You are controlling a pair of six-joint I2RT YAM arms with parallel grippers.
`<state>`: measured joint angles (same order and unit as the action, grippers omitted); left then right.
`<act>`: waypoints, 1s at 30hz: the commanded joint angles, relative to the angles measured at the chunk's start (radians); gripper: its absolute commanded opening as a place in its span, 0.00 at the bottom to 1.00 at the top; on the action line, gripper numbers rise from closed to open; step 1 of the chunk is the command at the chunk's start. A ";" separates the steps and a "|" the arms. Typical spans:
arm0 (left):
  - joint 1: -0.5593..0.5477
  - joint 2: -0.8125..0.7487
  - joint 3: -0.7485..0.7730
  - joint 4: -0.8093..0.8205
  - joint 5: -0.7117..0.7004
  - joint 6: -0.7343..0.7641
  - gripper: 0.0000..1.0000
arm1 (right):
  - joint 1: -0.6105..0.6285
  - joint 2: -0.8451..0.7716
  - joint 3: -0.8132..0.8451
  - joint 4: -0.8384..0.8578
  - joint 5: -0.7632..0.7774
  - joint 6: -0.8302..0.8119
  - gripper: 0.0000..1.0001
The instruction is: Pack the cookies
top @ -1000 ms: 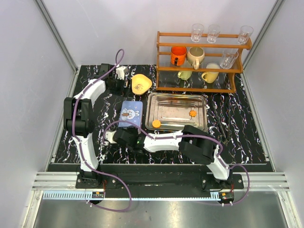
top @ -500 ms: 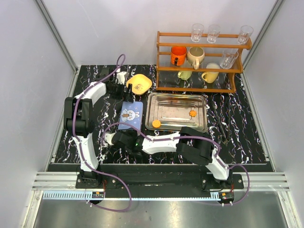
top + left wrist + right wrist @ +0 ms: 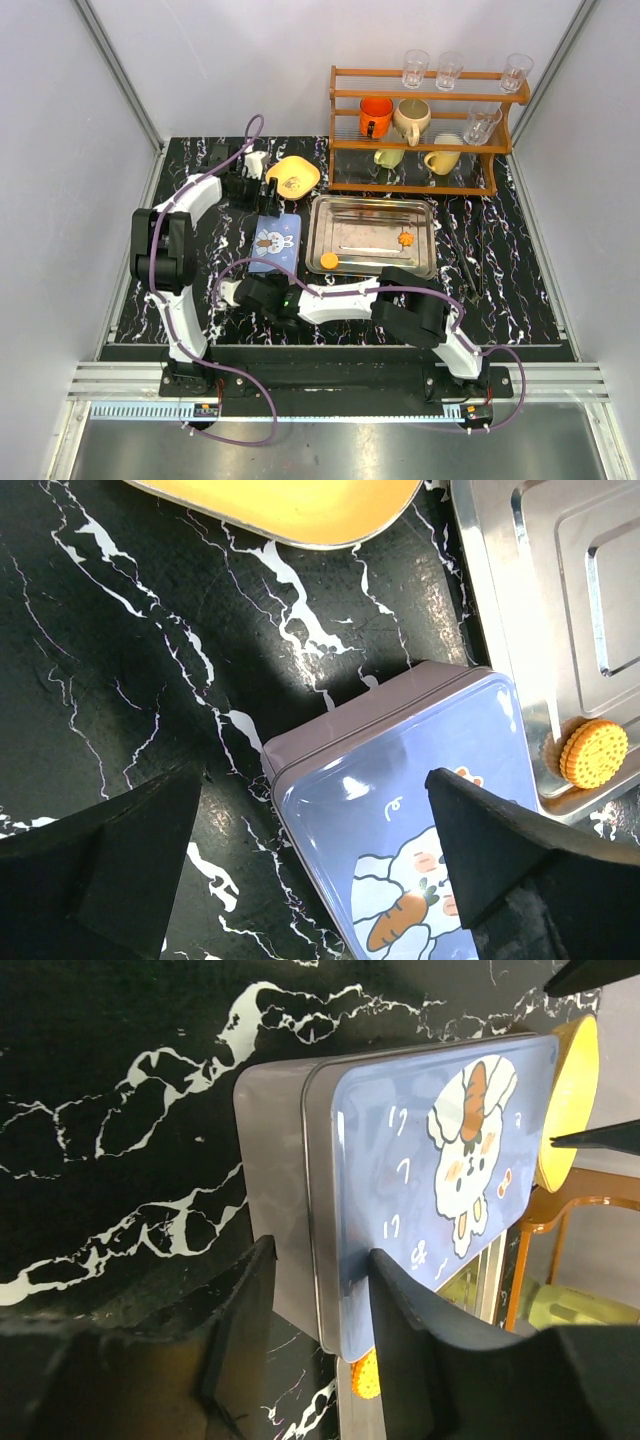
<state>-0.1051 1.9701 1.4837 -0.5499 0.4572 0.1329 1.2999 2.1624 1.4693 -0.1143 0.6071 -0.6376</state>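
Observation:
Two orange cookies (image 3: 329, 260) (image 3: 405, 238) lie in the steel tray (image 3: 420, 215). The near one also shows in the left wrist view (image 3: 594, 752) and peeks out behind the tin in the right wrist view (image 3: 365, 1372). A closed blue rabbit-print tin (image 3: 275, 240) lies left of the tray. My right gripper (image 3: 258, 288) (image 3: 320, 1295) is partly open around the tin's near edge (image 3: 290, 1210), one finger by the grey wall, one on the lid. My left gripper (image 3: 247, 187) (image 3: 312, 810) is open wide above the tin's far end (image 3: 400, 770), not touching it.
A yellow bowl (image 3: 297, 176) sits just behind the tin, close to my left gripper. A wooden rack (image 3: 430, 130) with mugs and glasses stands at the back right. Thin metal tools lie in the tray and a dark one lies to its right (image 3: 465, 260).
My left gripper has moved nearer, from the back of the table towards the tin's far end. My right gripper shifted slightly left and then stayed at the tin's near edge.

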 commanded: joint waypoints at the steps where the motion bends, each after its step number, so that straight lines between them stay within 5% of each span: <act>1: -0.004 -0.074 0.009 0.019 -0.020 0.008 0.99 | 0.021 0.021 -0.009 -0.212 -0.194 0.107 0.52; 30: 0.030 -0.234 -0.084 0.128 -0.127 -0.045 0.99 | -0.062 -0.269 0.059 -0.251 -0.135 0.136 0.75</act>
<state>-0.0956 1.8328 1.4490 -0.5091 0.3752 0.1051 1.2835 1.9797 1.4784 -0.3538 0.4763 -0.5457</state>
